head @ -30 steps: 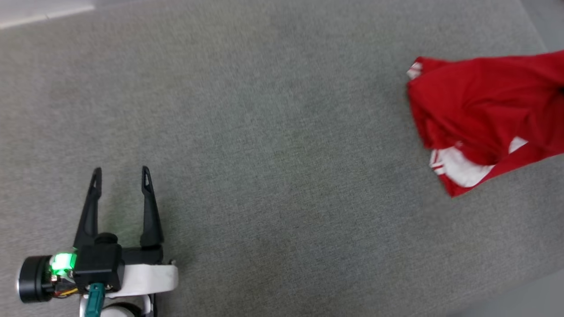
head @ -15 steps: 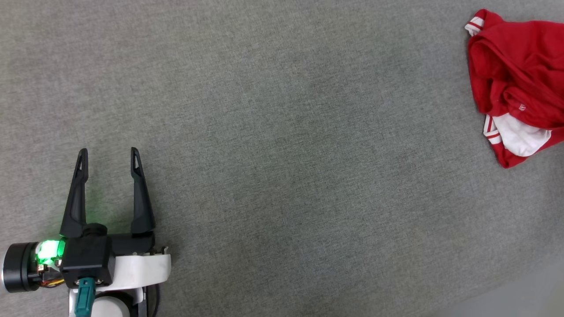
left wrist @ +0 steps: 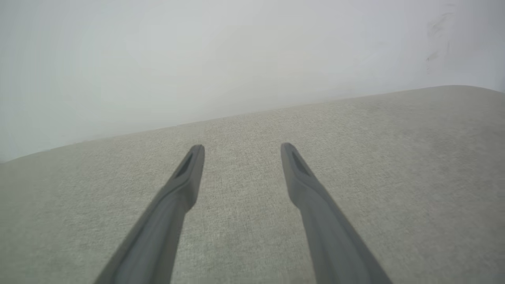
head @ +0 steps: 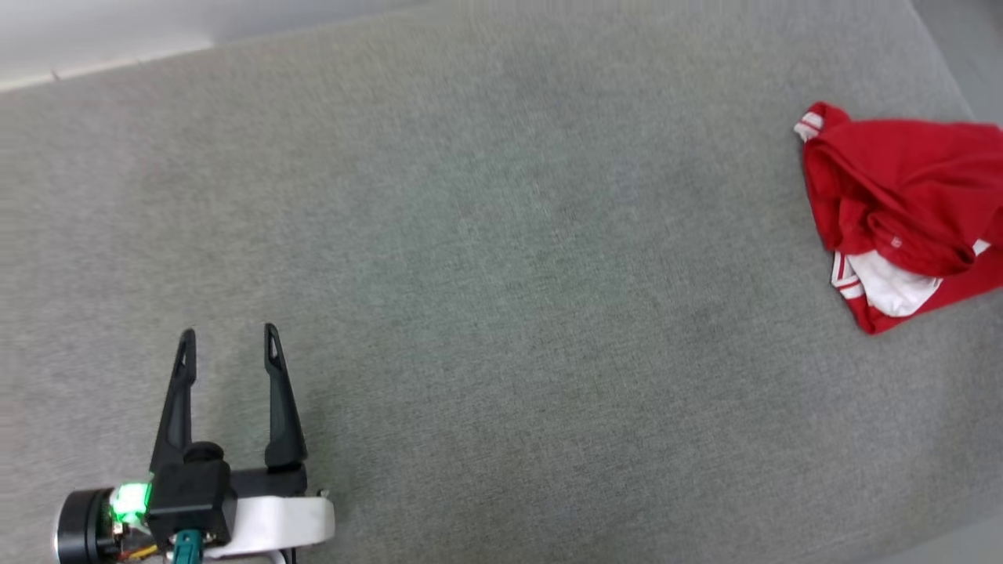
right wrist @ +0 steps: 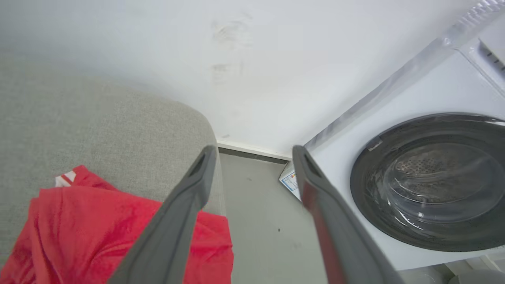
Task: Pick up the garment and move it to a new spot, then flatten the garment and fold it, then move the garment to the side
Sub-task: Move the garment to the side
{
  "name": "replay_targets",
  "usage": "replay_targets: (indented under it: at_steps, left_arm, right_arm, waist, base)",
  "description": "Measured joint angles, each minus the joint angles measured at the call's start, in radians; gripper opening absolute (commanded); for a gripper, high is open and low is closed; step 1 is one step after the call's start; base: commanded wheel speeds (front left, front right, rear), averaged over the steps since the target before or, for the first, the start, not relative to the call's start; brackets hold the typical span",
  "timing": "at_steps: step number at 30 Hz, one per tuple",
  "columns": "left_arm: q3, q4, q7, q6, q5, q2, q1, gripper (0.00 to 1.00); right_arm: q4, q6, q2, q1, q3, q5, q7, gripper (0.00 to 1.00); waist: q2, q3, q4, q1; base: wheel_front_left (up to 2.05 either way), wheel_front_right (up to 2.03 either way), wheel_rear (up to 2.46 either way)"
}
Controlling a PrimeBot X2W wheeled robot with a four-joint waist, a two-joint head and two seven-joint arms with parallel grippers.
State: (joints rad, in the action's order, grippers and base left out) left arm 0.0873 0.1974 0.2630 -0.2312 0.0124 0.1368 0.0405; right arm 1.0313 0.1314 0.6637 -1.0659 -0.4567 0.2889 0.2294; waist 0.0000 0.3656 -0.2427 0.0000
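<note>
The garment (head: pixel 893 211), red with white sleeve and striped trim, lies crumpled in a heap at the far right of the grey fabric surface (head: pixel 501 274). In the right wrist view the garment (right wrist: pixel 90 232) sits at the lower left, below and behind my right gripper (right wrist: pixel 254 150), whose fingers stand open with nothing between them. My left gripper (head: pixel 229 335) is at the lower left of the head view, far from the garment, open and empty. The left wrist view shows my left gripper (left wrist: pixel 242 148) over bare grey fabric.
A white washing machine (right wrist: pixel 430 177) with a round dark door stands past the surface's right end. A strip of grey floor (right wrist: pixel 260 221) lies between them. A white wall (left wrist: pixel 236 59) runs along the surface's far edge.
The garment has gone from a wide, stretched shape to a smaller crumpled heap at the right. The head view itself has shifted. My left gripper keeps its open pose.
</note>
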Motion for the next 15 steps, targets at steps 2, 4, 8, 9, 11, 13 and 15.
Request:
replay_targets:
  at_steps: [2, 4, 8, 9, 11, 13, 15]
  left_arm:
    - [0.001, -0.002, 0.0, -0.002, 0.002, -0.008, 0.019, 1.0]
    - [0.001, -0.005, 0.0, -0.003, 0.006, -0.016, 0.036, 1.0]
    - [0.0, -0.01, 0.0, -0.006, 0.01, -0.023, 0.055, 1.0]
    - [0.001, -0.012, 0.0, -0.006, 0.01, -0.025, 0.059, 1.0]
    - [0.0, -0.016, 0.0, -0.006, 0.012, -0.03, 0.063, 1.0]
    - [0.002, -0.021, 0.0, -0.005, 0.017, -0.037, 0.074, 1.0]
    - [0.004, -0.029, 0.0, -0.002, 0.018, -0.044, 0.081, 1.0]
  right_arm:
    - [-0.019, 0.0, -0.028, 0.003, 0.05, -0.03, 0.023, 1.0]
    - [-0.085, 0.0, -0.064, 0.023, 0.102, -0.062, 0.031, 1.0]
    - [-0.353, 0.0, -0.147, 0.132, 0.254, -0.13, 0.034, 1.0]
    - [-0.415, 0.0, -0.176, 0.173, 0.289, -0.142, 0.034, 1.0]
    - [-0.531, 0.0, -0.235, 0.262, 0.331, -0.163, 0.034, 1.0]
    - [-0.631, 0.0, -0.296, 0.337, 0.359, -0.172, 0.034, 1.0]
    - [-0.705, 0.0, -0.343, 0.409, 0.365, -0.186, 0.034, 1.0]
  waist:
    - [0.0, -0.032, 0.01, 0.0]
    - [0.0, -0.061, 0.022, 0.0]
    - [0.0, -0.108, 0.052, 0.0]
    - [0.0, -0.118, 0.06, 0.0]
    - [0.0, -0.138, 0.077, -0.0001]
    - [0.0, -0.157, 0.093, -0.0001]
    - [0.0, -0.177, 0.108, -0.0001]
  base:
    - [0.0, 0.0, 0.0]
    - [0.0, 0.0, 0.0]
    - [0.0, 0.0, 0.0]
    - [0.0, 0.0, 0.0]
    - [0.0, 0.0, 0.0]
    - [0.0, 0.0, 0.0]
    - [0.0, 0.0, 0.0]
